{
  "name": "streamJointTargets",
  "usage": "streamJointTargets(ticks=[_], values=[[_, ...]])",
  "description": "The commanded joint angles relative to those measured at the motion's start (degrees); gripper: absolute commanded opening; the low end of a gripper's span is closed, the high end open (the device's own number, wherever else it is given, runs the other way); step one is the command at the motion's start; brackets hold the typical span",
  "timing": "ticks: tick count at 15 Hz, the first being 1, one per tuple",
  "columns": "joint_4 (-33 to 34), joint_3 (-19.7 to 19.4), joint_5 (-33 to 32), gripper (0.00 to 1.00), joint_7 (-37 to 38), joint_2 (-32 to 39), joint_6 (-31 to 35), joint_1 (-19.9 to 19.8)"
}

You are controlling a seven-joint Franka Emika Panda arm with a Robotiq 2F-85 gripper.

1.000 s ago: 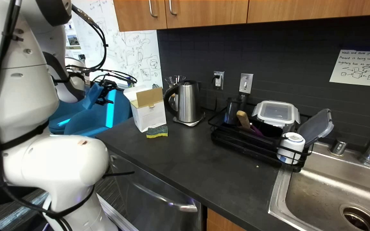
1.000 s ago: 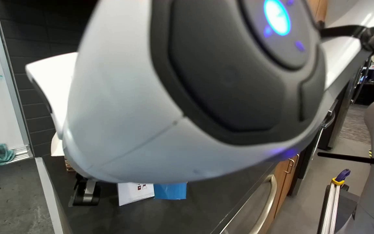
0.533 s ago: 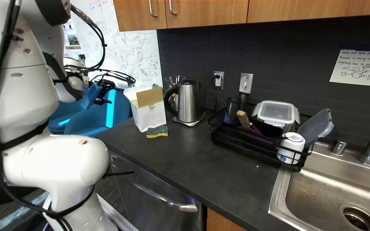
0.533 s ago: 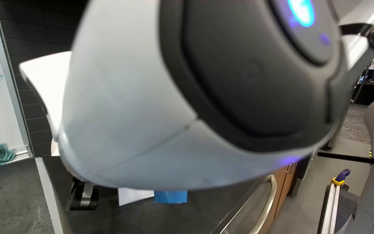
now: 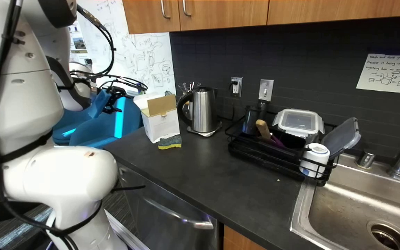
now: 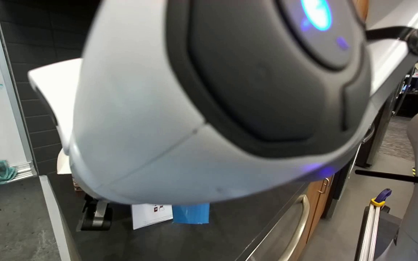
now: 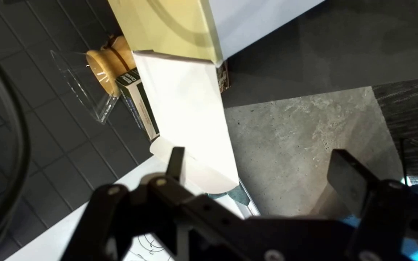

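Note:
My gripper [image 7: 258,159] stands open in the wrist view, its two dark fingers wide apart with nothing between them. Nearest to it is a white box [image 7: 267,21] with its lid up; the white flap [image 7: 191,112] reaches down behind the left finger, and I cannot tell if they touch. In an exterior view the gripper [image 5: 116,100] hangs in the air to the left of that box, beside a blue piece [image 5: 100,103] on the wrist. A green and yellow sponge [image 5: 169,142] lies against the box's foot. The arm covers most of the gripper in an exterior view [image 6: 132,119].
Behind the box are a steel kettle [image 5: 203,111], a glass carafe with a wooden collar [image 7: 111,65] and a small package [image 7: 140,105]. Further along the dark counter [image 5: 200,173] stand a black dish rack [image 5: 255,158] and a sink [image 5: 346,205]. Cabinets [image 5: 221,14] hang above.
The arm has shifted slightly and swung back nearly to where it was a second ago. My gripper follows by a small amount. Box, sponge and kettle have not moved.

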Motion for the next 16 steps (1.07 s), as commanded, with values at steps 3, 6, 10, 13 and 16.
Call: streamJointTargets(ticks=[3, 6, 10, 13, 16], values=[[-1.4, -0.5, 1.6, 1.00, -0.5, -1.6, 0.5, -0.8], [-1.7, -0.6, 2.1, 1.00, -0.4, -1.5, 0.6, -1.1], [-2.0, -0.6, 2.9, 1.00, -0.2, -1.4, 0.6, -1.3], [-2.3, -0.8, 3.6, 1.00, -0.1, -1.3, 0.6, -1.5], [-2.4, -0.9, 4.0, 1.00, 0.0, -1.2, 0.7, -1.5]])
